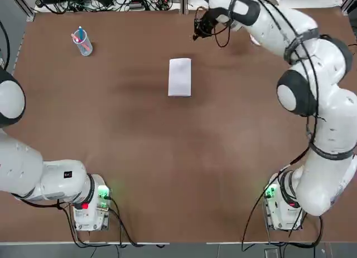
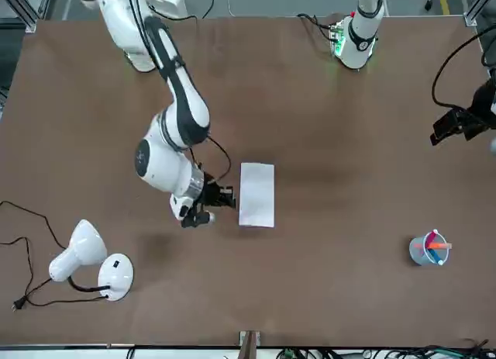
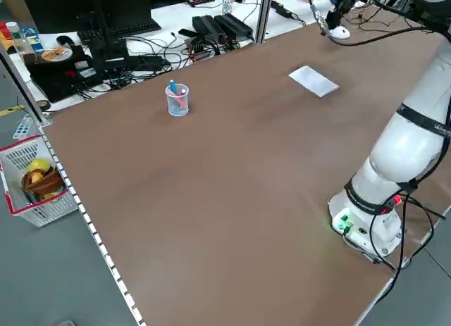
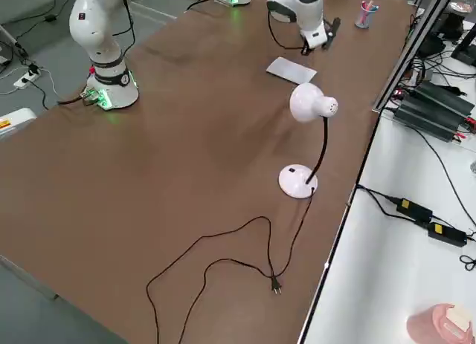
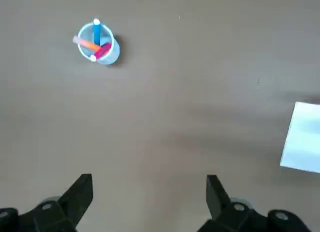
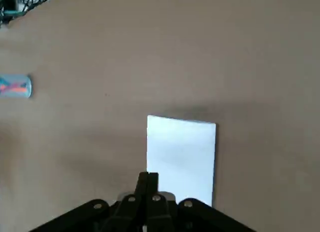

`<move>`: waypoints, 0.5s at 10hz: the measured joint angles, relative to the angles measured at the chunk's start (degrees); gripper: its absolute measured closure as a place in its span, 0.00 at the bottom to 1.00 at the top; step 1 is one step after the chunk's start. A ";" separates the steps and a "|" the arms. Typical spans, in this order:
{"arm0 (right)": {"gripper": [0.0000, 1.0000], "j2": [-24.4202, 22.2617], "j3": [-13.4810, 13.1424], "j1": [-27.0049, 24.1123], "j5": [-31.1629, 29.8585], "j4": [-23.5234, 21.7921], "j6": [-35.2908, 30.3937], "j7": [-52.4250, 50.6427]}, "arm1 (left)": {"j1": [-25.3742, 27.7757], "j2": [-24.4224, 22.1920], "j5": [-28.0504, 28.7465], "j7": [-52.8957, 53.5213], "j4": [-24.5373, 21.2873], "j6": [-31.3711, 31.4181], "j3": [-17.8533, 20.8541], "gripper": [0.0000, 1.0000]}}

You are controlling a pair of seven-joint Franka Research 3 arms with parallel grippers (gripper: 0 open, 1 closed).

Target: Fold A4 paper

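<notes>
The A4 paper (image 1: pixel 179 77) lies flat on the brown table as a narrow white folded strip, also seen in the front view (image 2: pixel 256 194) and the right wrist view (image 6: pixel 181 152). My right gripper (image 1: pixel 196 34) hangs shut and empty above the table by the paper's far right side (image 2: pixel 221 197). Its fingertips (image 6: pixel 148 181) are pressed together over the paper's edge in its own wrist view. My left gripper (image 5: pixel 148 192) is open and empty, held high over the table's left side (image 2: pixel 456 126), far from the paper (image 5: pixel 302 144).
A clear cup of coloured pens (image 1: pixel 82 42) stands at the far left (image 2: pixel 428 249). A white desk lamp (image 2: pixel 85 246) with its round base (image 2: pixel 115 275) and a black cord sits at the far right. Cables and power bricks line the bench (image 3: pixel 218 27) beyond the table.
</notes>
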 joint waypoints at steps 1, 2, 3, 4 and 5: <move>0.96 -4.67 -0.16 -0.26 -4.98 -4.56 -1.01 0.00 | 0.05 0.02 0.01 0.00 0.01 0.35 0.04 0.00; 0.93 -9.10 -0.37 -1.39 -10.20 -8.03 -4.59 -0.03 | 0.06 0.03 0.01 0.00 0.02 0.45 0.06 0.00; 0.85 -13.20 -0.51 -3.69 -15.47 -9.81 -10.37 -0.12 | 0.04 0.03 0.01 0.00 0.02 0.52 0.04 0.00; 0.78 -17.07 -0.60 -6.46 -20.75 -10.39 -16.32 -0.22 | 0.01 0.06 0.01 0.00 0.03 0.64 0.03 0.00; 0.75 -20.87 -0.66 -9.22 -25.37 -10.61 -21.64 -0.23 | 0.02 0.11 0.01 0.00 0.03 0.94 0.03 0.00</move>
